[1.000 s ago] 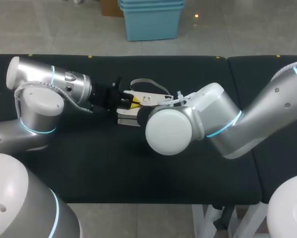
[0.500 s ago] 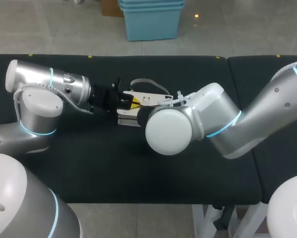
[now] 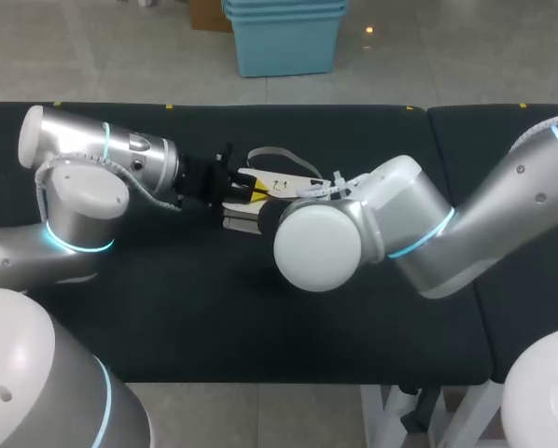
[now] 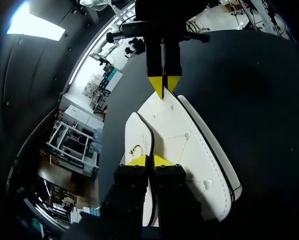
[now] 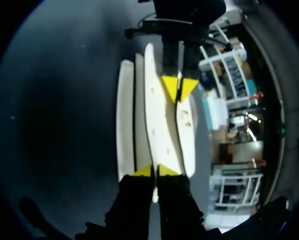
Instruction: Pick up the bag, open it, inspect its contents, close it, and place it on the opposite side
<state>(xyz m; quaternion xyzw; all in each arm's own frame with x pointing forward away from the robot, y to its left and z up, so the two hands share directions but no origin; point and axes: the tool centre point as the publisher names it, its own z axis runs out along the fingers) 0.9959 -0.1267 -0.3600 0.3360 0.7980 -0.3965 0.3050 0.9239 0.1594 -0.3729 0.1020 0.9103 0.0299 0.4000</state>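
A white bag (image 3: pixel 281 186) with a grey strap (image 3: pixel 277 155) rests on the middle of the black table, held from both ends. In the left wrist view my left gripper (image 4: pixel 148 161) is shut on the near edge of the bag's flap (image 4: pixel 182 142). My right gripper (image 4: pixel 163 86) pinches the far end. The right wrist view shows the same from the other side: my right gripper (image 5: pixel 154 171) is shut on the flap (image 5: pixel 162 127), and my left gripper (image 5: pixel 178 88) is clamped opposite. In the head view my left gripper (image 3: pixel 249 190) shows; my right arm's wrist (image 3: pixel 316 245) covers its own gripper.
The black table (image 3: pixel 214 308) runs under both arms, with a seam (image 3: pixel 432 140) to a second black section at the right. The bag's body panels (image 5: pixel 125 125) are beside the held flap.
My left arm has shifted a little to the right and the bag with it. Both grips stay as they were.
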